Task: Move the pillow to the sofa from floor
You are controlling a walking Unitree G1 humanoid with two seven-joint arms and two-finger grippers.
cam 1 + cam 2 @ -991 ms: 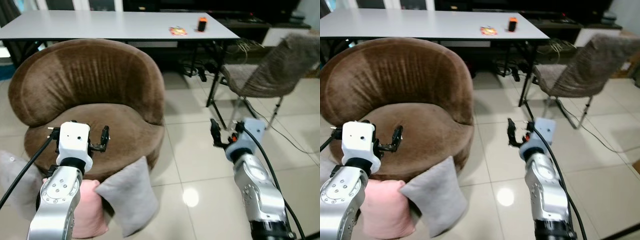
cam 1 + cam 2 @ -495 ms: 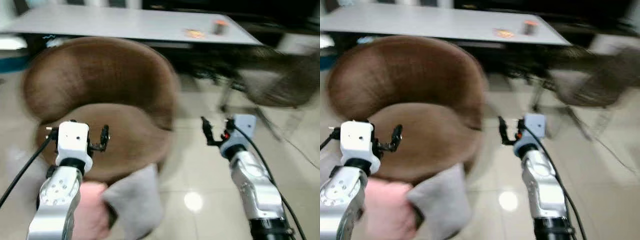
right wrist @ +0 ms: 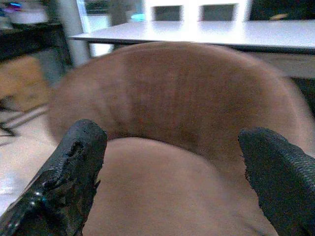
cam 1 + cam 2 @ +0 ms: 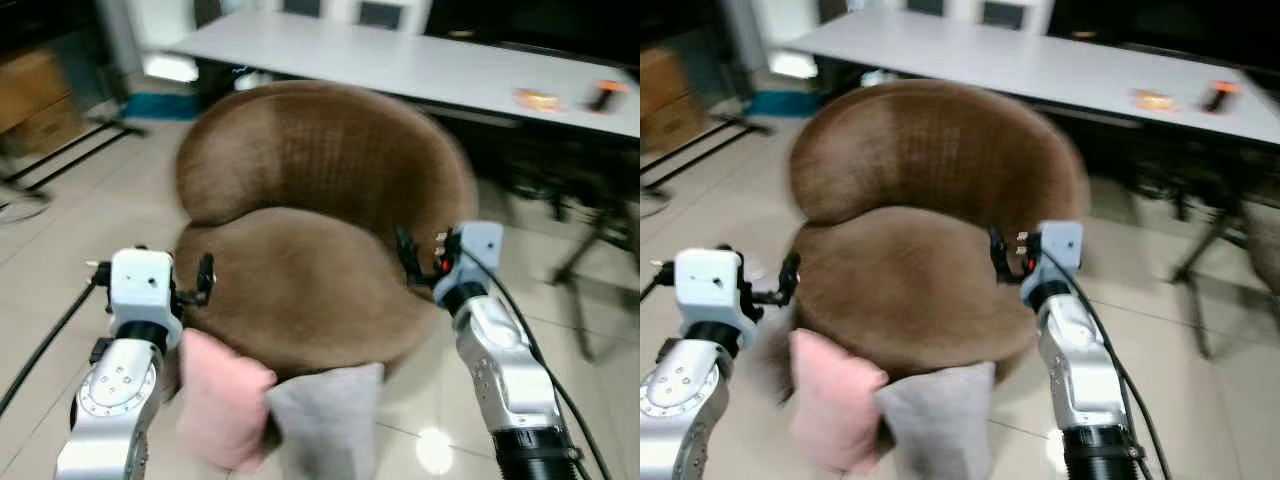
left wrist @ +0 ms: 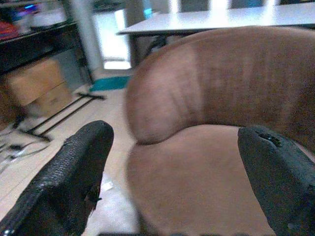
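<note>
Head views: a round brown sofa chair (image 4: 320,240) is standing on pale tiles before a long white table (image 4: 420,65). A pink pillow (image 4: 222,400) and a grey pillow (image 4: 325,425) are leaning on the floor against the chair's front edge. The left gripper (image 4: 200,282) is hovering at the seat's left rim, the right gripper (image 4: 408,252) at its right rim.

Left wrist view: fingers (image 5: 64,177) are standing wide apart, framing the chair.

Right wrist view: fingers (image 3: 74,172) are spread apart, empty, facing the backrest.
</note>
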